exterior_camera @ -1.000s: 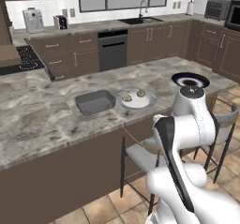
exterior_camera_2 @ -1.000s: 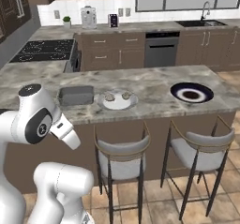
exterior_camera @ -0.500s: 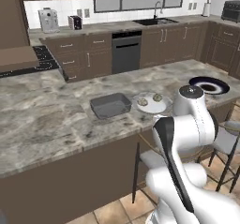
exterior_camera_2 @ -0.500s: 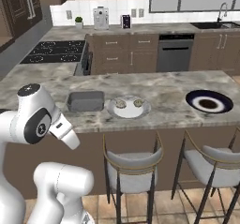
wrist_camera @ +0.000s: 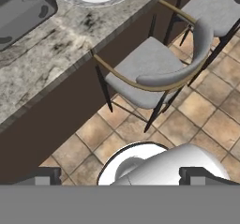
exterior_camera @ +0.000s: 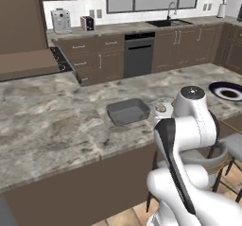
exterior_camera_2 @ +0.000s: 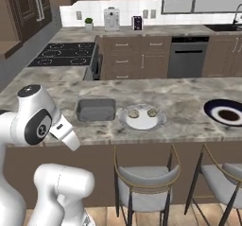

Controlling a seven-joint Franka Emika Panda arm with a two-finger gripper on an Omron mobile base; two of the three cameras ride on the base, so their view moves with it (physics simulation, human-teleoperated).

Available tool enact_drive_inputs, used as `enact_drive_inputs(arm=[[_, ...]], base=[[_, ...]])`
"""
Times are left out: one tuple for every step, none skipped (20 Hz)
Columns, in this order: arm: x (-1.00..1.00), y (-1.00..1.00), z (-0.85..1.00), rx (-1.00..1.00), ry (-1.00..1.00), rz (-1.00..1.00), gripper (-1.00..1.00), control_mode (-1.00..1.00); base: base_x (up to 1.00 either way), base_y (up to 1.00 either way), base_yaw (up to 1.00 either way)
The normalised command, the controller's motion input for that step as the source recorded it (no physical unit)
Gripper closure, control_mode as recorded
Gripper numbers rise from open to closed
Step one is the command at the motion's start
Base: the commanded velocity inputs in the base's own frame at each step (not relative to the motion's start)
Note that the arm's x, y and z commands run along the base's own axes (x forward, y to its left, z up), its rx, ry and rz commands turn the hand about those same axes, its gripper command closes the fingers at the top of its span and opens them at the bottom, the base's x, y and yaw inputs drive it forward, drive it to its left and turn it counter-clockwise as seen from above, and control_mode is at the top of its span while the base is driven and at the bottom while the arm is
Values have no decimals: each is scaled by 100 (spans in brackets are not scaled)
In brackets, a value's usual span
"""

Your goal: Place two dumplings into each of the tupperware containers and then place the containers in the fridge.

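Island nearer now; dark grey tub (exterior_camera_2: 96, 109) bare inside, dumplings (exterior_camera_2: 133, 112) plated.

A glossy white arm (exterior_camera: 189, 140) of rounded, bulbous segments is seen, with dark grey joint bands and round dark joint caps; two small dark finger tips (wrist_camera: 42, 175) are squared.

Marble-look island counter (exterior_camera_2: 189, 95) is sitting up front, grey stools (exterior_camera_2: 146, 180) tucked under, brown cabinets (exterior_camera: 94, 62) running behind, tan tile floor (wrist_camera: 206, 120) showing below.
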Motion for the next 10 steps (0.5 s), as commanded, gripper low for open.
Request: enact_drive_inputs(arm=[[0,0,0,0,0,0,-100,100],[0,0,0,0,0,0,-100,100],[0,0,0,0,0,0,-100,100],[0,0,0,0,0,0,-100,100],[0,0,0,0,0,0,-100,100],[0,0,0,0,0,0,-100,100],[0,0,0,0,0,0,-100,100],[0,0,0,0,0,0,-100,100],[0,0,0,0,0,0,-100,100],[0,0,0,0,0,0,-100,100]], base=[[34,33,10],[39,22,11],[44,16,12],[47,16,14],[51,16,16],[54,8,18],[59,1,17],[64,18,14],[49,44,4],[38,56,0]])
